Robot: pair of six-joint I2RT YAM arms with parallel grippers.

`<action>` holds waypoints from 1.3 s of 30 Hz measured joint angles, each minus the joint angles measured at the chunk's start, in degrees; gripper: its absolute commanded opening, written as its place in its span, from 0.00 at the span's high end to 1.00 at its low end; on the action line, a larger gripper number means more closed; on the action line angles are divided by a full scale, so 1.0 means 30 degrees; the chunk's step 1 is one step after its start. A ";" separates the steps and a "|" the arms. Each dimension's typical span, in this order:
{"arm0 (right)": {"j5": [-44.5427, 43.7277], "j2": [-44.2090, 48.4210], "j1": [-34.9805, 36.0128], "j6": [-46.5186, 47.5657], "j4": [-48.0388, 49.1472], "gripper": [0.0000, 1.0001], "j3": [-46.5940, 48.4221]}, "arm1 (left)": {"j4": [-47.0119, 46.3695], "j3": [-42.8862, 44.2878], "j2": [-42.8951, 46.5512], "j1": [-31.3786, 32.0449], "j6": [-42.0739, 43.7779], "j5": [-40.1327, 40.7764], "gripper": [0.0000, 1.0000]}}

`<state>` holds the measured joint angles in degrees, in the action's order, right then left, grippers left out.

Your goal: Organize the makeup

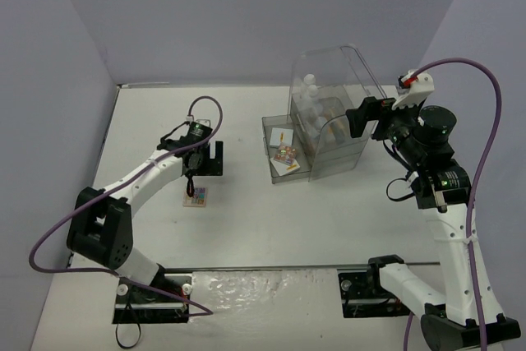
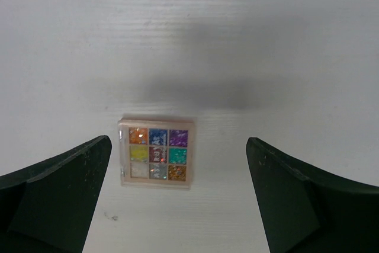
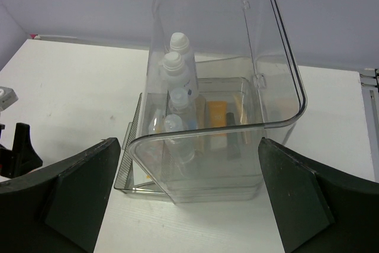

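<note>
Your left gripper (image 2: 177, 143) hangs spread wide astride the eyeshadow palette (image 2: 157, 153), which lies flat on the table (image 2: 189, 39), likely lined up to pinch its edges. Your right gripper (image 3: 189, 146), also spread, faces the clear case (image 3: 260, 57) holding the bottles (image 3: 176, 69).

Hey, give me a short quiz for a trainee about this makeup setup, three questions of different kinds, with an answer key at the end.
1. Fill the blank: the eyeshadow palette below the left gripper lies flat on the ____.
2. Pick one. The left gripper is: A) open, holding nothing; B) shut on the palette; C) gripping a bottle.
3. True or false: the white bottles stand inside the clear case.
Key: 1 table; 2 A; 3 true.
</note>
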<state>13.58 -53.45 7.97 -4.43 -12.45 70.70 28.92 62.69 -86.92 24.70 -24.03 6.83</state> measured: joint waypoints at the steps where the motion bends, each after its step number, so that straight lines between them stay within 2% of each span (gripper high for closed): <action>1: 0.0002 0.0000 0.0000 0.0000 0.0000 0.00 0.0000 | 0.0225 -0.0378 0.0009 -0.0285 -0.0117 0.0049 0.03; 12: 0.0209 0.0000 0.0000 -0.0007 0.0000 0.00 -0.0018 | 0.1135 -0.1875 -0.0584 -0.1452 -0.0358 -0.0735 0.03; 21: 0.0271 0.0000 0.0000 0.0000 -0.0015 0.00 -0.0267 | 0.1074 -0.2048 -0.2017 -0.1534 -0.0214 -0.1490 0.04; 29: 0.0271 0.0000 0.0007 -0.0007 -0.0015 0.00 -0.0272 | 0.0791 -0.2082 -0.2506 -0.1534 -0.0241 -0.1931 0.22; 34: 0.0271 0.0000 0.0007 -0.0007 -0.0015 0.00 -0.0284 | 0.0676 -0.2082 -0.2579 -0.1534 -0.0386 -0.2159 0.47; 39: 0.0271 0.0000 0.0007 0.0000 -0.0019 0.00 -0.0284 | 0.0742 -0.1993 -0.2589 -0.1522 -0.0404 -0.2273 0.50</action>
<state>14.39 -53.45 7.99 -4.43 -12.50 69.84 31.15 56.71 -94.69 20.13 -25.24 0.01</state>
